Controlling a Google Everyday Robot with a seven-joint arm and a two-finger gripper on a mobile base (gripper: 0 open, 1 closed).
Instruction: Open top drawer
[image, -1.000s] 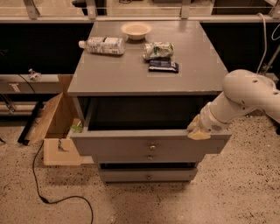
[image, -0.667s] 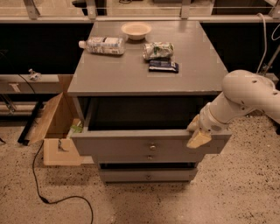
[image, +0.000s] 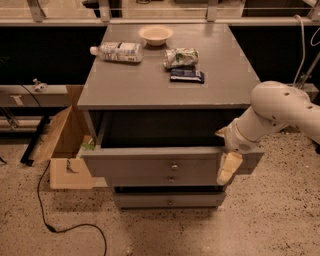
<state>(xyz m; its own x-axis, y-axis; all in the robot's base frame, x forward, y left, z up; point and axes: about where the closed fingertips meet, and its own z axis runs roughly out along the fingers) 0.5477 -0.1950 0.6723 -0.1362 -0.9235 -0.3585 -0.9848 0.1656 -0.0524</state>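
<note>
Top drawer (image: 135, 165), flat grey wood, stood pulled out, round brass knob (image: 174, 166) centred, smooth pale gripper (image: 220, 157) at its right end, jaws spread apart.

The claw (image: 225, 155) sat at the top drawer's (image: 145, 165) right end, the desk (image: 150, 85) top behind it and the floor (image: 280, 215) open to its right.

A single camera looks down from a raised point near the desk (image: 150, 85), facing its front at medium range. The gripper (image: 227, 151) appears at the right end of the top drawer (image: 145, 167).
</note>
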